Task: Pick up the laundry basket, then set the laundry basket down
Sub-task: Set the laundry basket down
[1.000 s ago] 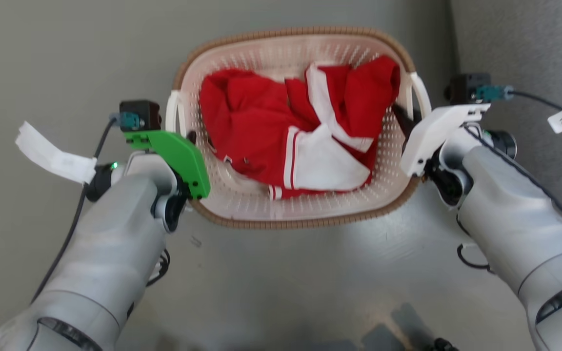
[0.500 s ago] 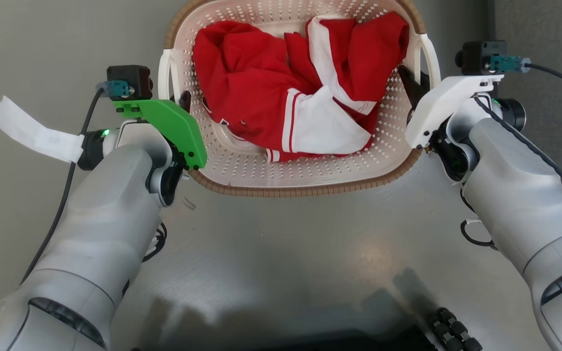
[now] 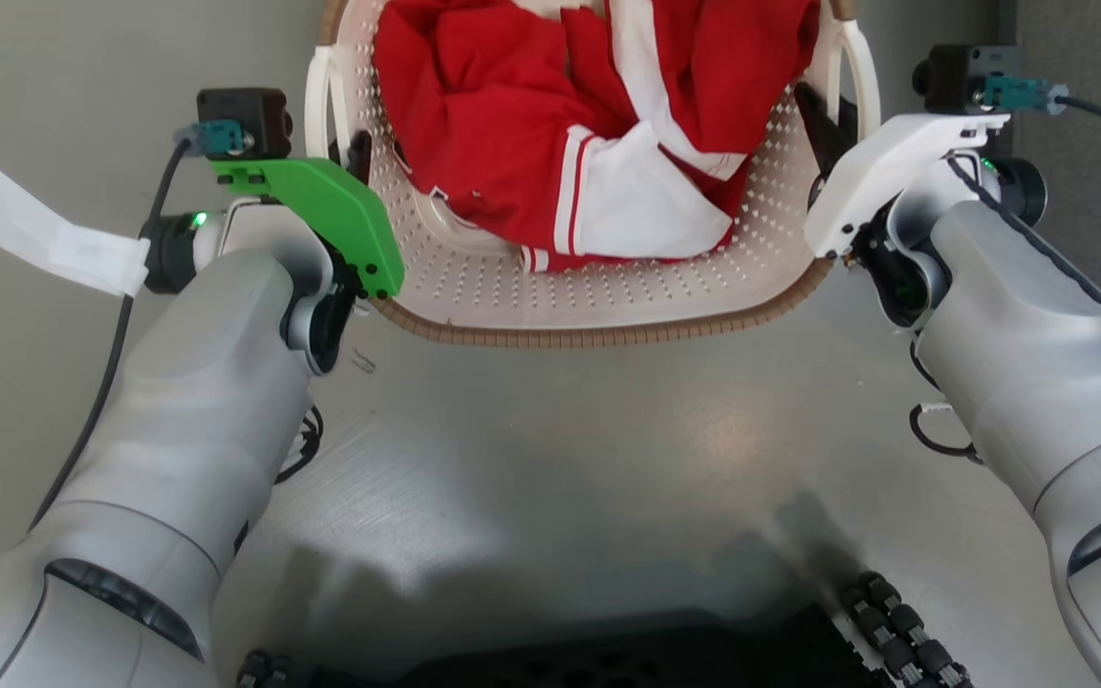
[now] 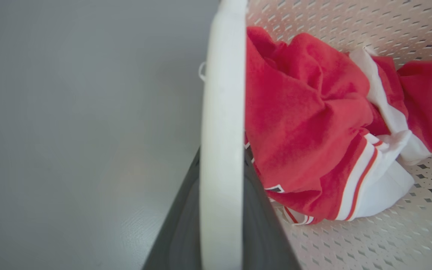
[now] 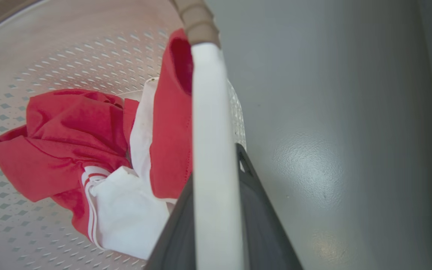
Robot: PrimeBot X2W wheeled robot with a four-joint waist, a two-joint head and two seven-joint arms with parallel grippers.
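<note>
The laundry basket (image 3: 608,330), cream perforated plastic with a brown woven-look rim, hangs between my two arms at the top of the head view, its far end cut off. A red and white garment (image 3: 512,115) lies crumpled inside it. My left gripper (image 3: 356,158) is shut on the basket's left white loop handle (image 3: 316,105), and my right gripper (image 3: 823,119) is shut on the right handle (image 3: 864,81). In the left wrist view the white handle (image 4: 221,131) runs up between my dark fingers (image 4: 178,232). The right wrist view shows that handle (image 5: 212,168) between its fingers (image 5: 264,228).
Glossy grey floor (image 3: 550,459) lies beneath the basket. A darker grey strip (image 3: 1086,48) runs along the right edge. My dark base with black rollers (image 3: 904,631) shows at the bottom. A white paper tag (image 3: 44,239) hangs from the left wrist cable.
The camera has moved. The basket, held by both grippers, has shifted up the head view and looks larger and nearer; my dark base has come into view at the bottom.
</note>
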